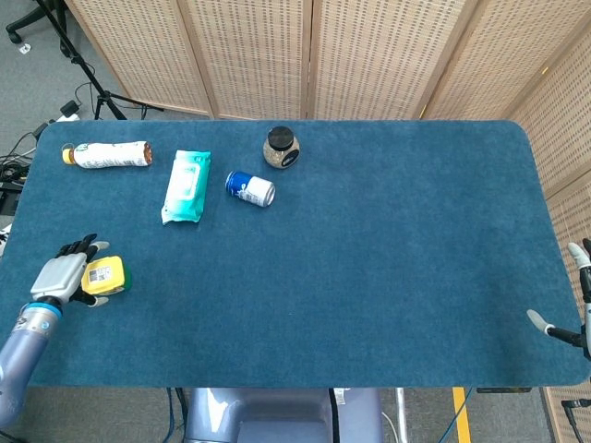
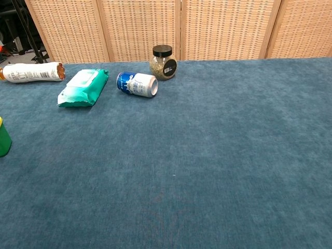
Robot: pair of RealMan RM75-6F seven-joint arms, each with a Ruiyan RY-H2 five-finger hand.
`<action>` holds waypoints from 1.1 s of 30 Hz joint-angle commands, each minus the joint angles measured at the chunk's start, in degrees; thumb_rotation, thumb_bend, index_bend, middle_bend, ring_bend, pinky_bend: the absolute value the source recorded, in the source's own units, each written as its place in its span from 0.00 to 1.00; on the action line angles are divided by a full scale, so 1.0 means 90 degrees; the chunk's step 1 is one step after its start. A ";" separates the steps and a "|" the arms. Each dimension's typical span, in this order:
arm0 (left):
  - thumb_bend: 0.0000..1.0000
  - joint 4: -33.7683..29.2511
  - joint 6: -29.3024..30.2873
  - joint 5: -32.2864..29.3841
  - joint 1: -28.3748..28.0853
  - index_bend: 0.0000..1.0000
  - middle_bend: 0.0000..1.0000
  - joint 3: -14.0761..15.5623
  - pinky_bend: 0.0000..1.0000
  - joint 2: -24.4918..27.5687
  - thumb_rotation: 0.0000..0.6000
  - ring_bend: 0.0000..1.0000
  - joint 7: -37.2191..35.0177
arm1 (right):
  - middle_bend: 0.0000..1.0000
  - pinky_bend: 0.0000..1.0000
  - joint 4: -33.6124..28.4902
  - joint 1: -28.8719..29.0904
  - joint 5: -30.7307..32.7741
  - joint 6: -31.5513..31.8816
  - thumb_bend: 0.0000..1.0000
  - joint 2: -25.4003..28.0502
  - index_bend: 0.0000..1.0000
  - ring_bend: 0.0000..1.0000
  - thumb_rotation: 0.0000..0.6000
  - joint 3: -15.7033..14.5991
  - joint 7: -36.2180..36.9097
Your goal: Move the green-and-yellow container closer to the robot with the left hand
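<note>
The green-and-yellow container (image 1: 107, 276) stands upright on the blue table near its front left corner, yellow lid facing up. In the chest view only a green sliver of the container (image 2: 3, 139) shows at the left edge. My left hand (image 1: 59, 276) lies just left of it with fingers spread, holding nothing; whether a fingertip still touches the container I cannot tell. My right hand (image 1: 574, 295) shows only partly at the right edge beyond the table's front right corner, fingers apart and nothing in them.
At the back left lie a white bottle (image 1: 108, 154), a teal wipes pack (image 1: 186, 185) and a blue can (image 1: 250, 188) on its side. A dark-lidded glass jar (image 1: 281, 148) stands behind the can. Wicker screens close the far side.
</note>
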 commanded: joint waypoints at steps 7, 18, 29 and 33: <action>0.18 0.0436 -0.0125 -0.0593 -0.0171 0.31 0.00 -0.0201 0.00 -0.0488 1.00 0.00 -0.0035 | 0.00 0.00 0.0033 0.0001 0.0031 -0.0014 0.00 0.0026 0.00 0.00 1.00 0.0019 0.0112; 0.22 0.0476 0.0033 -0.0640 -0.0239 0.46 0.21 -0.0219 0.07 -0.0686 1.00 0.18 0.0065 | 0.00 0.00 0.0037 0.0017 0.0043 -0.0043 0.00 0.0020 0.00 0.00 1.00 0.0015 0.0093; 0.23 0.0200 0.0520 0.0354 0.0140 0.53 0.30 -0.0538 0.26 -0.0600 1.00 0.31 -0.1051 | 0.00 0.00 0.0034 0.0013 0.0031 -0.0043 0.00 0.0039 0.00 0.00 1.00 0.0011 0.0149; 0.21 0.0375 0.0289 0.1833 0.0465 0.54 0.30 -0.0718 0.26 -0.0533 1.00 0.32 -0.3244 | 0.00 0.00 0.0020 0.0005 0.0004 -0.0022 0.00 0.0041 0.00 0.00 1.00 -0.0001 0.0147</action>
